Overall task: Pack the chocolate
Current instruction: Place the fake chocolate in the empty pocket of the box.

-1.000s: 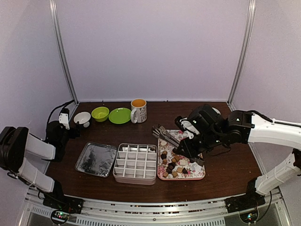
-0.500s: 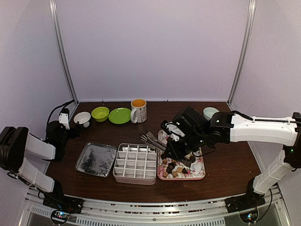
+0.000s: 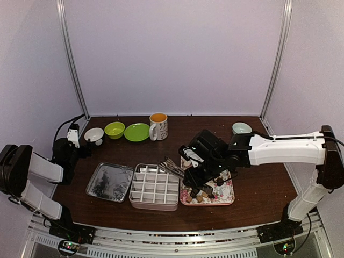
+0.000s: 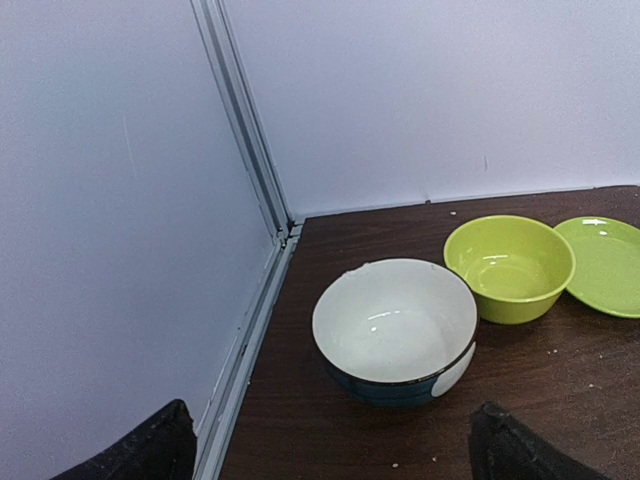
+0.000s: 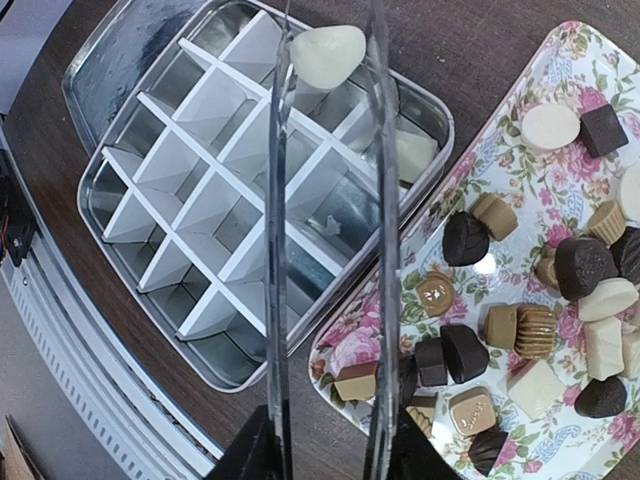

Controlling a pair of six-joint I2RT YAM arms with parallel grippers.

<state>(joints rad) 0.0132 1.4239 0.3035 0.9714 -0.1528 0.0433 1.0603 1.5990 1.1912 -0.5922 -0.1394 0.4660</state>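
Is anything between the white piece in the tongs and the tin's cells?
Nothing visible. The white piece sits at the tips of the tongs, right over open cells of the tin. The lid lies off to its left.

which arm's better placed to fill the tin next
Right. The right gripper holds the tongs with a white chocolate pinched above the divided tin; the left gripper sits open by the white bowl, far off.

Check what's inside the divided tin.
One white chocolate in one edge cell; other visible cells empty. The tongs, holding another white piece overhead, cover slivers of the tin.
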